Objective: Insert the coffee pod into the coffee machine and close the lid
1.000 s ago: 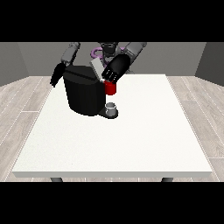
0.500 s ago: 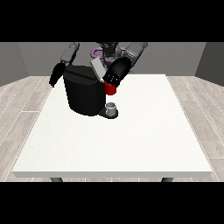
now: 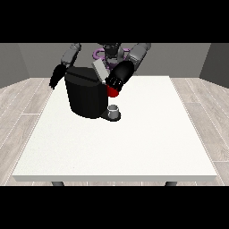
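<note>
- The large white table [image 3: 134, 147] has a smooth, matte top with square edges, and it stands on a floor of pale grey wood-look planks [image 3: 18, 116].
- The black, rounded-box coffee machine [image 3: 87, 96] sits near the table's far left part; its body is dull and dark, with a flat light-grey lid [image 3: 101, 70] tilted up at its top — open, not closed.
- At the machine's foot there is a dark base with a small grey cup-shaped thing [image 3: 114, 110] on it; I cannot tell whether this is the pod, so I call it a grey thing.
- A red thing at the machine [image 3: 112, 92] shows just below the hand at the view's right — glossy and rounded.
- The black hand at the view's right [image 3: 117, 79] is at the machine's upper front, next to the lid; I cannot tell how its fingers lie.
- The black hand at the view's left [image 3: 56, 78] hangs beside the machine's left side; its fingers cannot be made out either.
</note>
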You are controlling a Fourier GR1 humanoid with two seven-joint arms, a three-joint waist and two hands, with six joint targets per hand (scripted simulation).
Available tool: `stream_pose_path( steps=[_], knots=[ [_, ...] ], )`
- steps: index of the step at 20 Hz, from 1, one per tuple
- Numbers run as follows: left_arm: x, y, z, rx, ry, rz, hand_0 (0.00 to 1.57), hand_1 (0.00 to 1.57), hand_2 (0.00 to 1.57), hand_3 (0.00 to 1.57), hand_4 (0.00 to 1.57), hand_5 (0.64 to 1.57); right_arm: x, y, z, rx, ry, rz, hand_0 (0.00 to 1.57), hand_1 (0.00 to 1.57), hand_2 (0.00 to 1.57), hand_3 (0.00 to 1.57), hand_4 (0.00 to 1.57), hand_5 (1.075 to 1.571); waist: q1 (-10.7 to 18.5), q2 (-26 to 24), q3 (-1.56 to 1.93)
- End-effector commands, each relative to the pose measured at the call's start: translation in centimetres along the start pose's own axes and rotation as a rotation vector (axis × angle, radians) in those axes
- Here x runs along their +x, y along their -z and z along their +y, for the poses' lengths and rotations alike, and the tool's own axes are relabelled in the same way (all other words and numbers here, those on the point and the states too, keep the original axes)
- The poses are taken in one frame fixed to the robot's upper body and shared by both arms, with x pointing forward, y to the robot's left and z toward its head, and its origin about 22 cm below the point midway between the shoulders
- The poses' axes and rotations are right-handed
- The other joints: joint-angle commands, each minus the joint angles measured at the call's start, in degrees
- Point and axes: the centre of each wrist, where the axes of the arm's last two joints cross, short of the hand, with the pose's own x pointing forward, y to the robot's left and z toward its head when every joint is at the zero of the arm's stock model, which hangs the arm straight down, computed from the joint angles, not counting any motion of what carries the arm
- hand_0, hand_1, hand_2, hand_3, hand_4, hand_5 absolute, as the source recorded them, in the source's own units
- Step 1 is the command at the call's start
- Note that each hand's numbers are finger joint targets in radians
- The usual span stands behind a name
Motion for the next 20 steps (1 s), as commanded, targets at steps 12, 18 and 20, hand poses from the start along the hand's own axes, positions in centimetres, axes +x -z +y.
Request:
stream_pose_path(
  steps=[12, 18, 20],
  knots=[
    [0.9, 0.1, 1.0, 0.107, 0.060, -0.094, 1.14, 1.14, 1.12, 0.84, 0.00, 1.571, -0.6, 0.1, -0.3, -0.022, -0.022, -0.030, 0.00, 0.00, 0.00, 0.00, 0.22, 1.571, -0.1, 2.9, -0.05],
    [-0.6, -0.9, 2.7, 0.131, 0.139, -0.082, 0.74, 0.74, 0.87, 0.65, 0.00, 1.571, 0.5, 0.5, -0.6, -0.006, -0.033, -0.034, 0.00, 0.00, 0.00, 0.00, 0.16, 1.571, -0.6, 3.4, -0.06],
    [0.4, -0.5, 3.5, 0.149, 0.164, -0.054, 0.00, 0.00, 0.69, 0.55, 0.00, 1.571, 0.4, 0.0, 1.2, 0.012, -0.032, -0.036, 0.00, 0.00, 0.00, 0.00, 0.09, 1.571, -1.9, 4.3, -0.05]
  ],
)
